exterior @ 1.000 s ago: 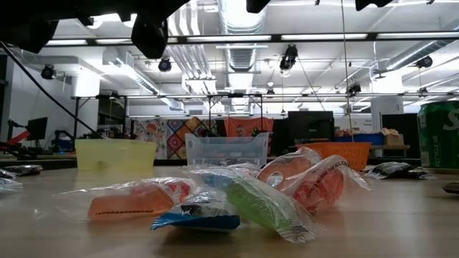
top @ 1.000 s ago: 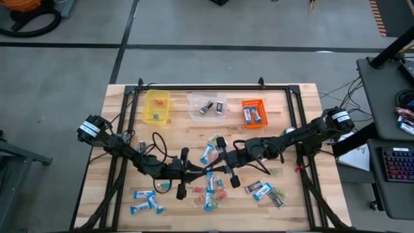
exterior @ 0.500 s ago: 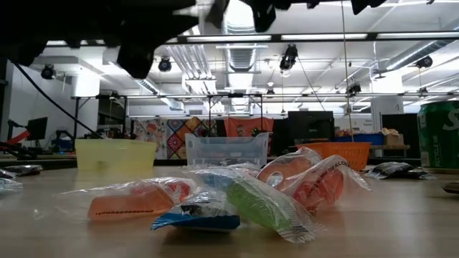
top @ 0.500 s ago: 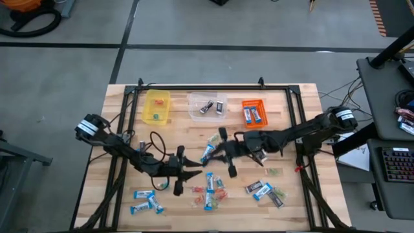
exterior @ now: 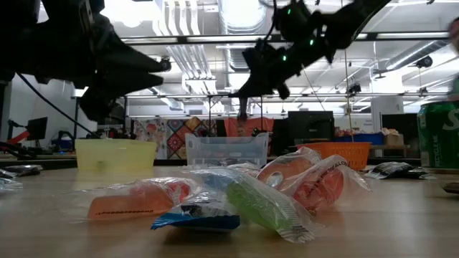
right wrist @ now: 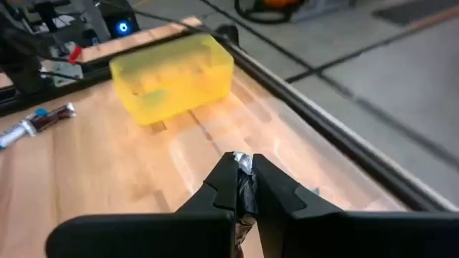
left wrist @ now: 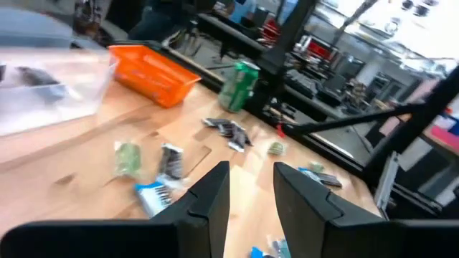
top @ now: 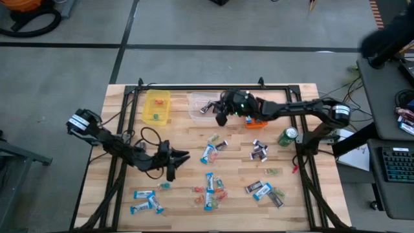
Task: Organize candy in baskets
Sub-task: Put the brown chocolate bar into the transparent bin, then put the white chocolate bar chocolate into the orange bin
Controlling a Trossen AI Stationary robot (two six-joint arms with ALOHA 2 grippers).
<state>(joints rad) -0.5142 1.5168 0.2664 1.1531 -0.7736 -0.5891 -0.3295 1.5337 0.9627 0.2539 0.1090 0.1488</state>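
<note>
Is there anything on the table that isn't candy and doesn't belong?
Yes: a green can stands upright near the table's right edge, beside loose candy. It is a drink can, not a sweet, and matches none of the baskets.

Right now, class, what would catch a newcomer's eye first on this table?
The right claw, pinching a dark wrapped candy, hangs over the clear basket at the table's far edge, between the yellow basket and the orange basket. Loose sweets litter the near half.
</note>
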